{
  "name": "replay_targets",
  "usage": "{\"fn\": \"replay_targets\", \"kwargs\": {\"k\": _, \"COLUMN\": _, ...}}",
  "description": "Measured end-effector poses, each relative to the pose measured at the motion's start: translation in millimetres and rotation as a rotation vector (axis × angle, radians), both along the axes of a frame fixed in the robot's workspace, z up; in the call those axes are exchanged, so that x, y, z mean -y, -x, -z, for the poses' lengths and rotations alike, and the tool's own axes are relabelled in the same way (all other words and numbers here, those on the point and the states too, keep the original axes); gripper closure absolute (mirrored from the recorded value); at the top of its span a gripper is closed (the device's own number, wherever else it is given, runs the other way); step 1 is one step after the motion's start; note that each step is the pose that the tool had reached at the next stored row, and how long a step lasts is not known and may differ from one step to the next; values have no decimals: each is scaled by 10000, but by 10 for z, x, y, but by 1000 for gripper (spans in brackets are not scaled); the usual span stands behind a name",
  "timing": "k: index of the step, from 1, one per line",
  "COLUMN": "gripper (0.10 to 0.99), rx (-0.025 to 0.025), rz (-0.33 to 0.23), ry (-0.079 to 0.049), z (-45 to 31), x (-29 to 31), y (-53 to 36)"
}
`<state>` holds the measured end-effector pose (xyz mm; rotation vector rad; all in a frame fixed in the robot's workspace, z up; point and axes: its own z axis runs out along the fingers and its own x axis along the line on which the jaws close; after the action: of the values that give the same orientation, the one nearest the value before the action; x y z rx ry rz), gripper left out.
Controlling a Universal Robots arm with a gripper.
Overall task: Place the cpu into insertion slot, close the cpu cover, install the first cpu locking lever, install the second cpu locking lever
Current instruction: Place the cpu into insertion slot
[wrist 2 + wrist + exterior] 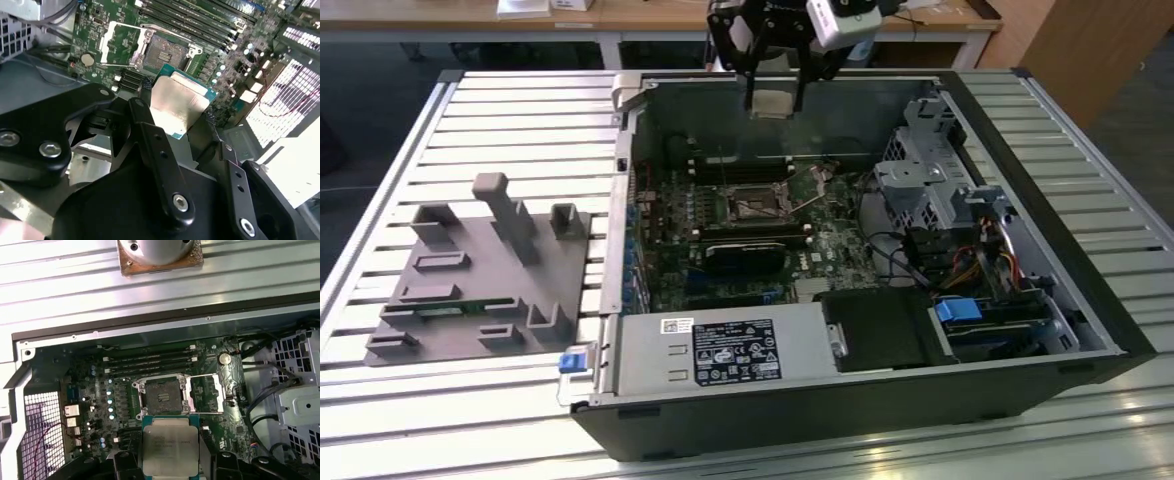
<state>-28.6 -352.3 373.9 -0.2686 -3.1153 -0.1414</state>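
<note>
On a slatted metal table [494,110], over an open black computer case [854,400], the black gripper [771,98] clamps the flat silver-grey square cpu [170,445] well above the dark square insertion slot [161,399].

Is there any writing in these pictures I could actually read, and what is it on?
None reads clearly.
Large label on the power supply box: print and symbols, too small.
Small white sticker beside it: too small.
Face of the cpu, held in the end effector: faint lines of print, blurred.
Motherboard: markings too small.
</note>
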Motion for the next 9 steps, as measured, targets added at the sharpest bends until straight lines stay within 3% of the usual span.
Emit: {"fn": "replay_targets", "kwargs": {"k": 9, "gripper": 549, "rx": 0, "rz": 788, "ry": 1, "z": 2, "x": 0, "y": 0}}
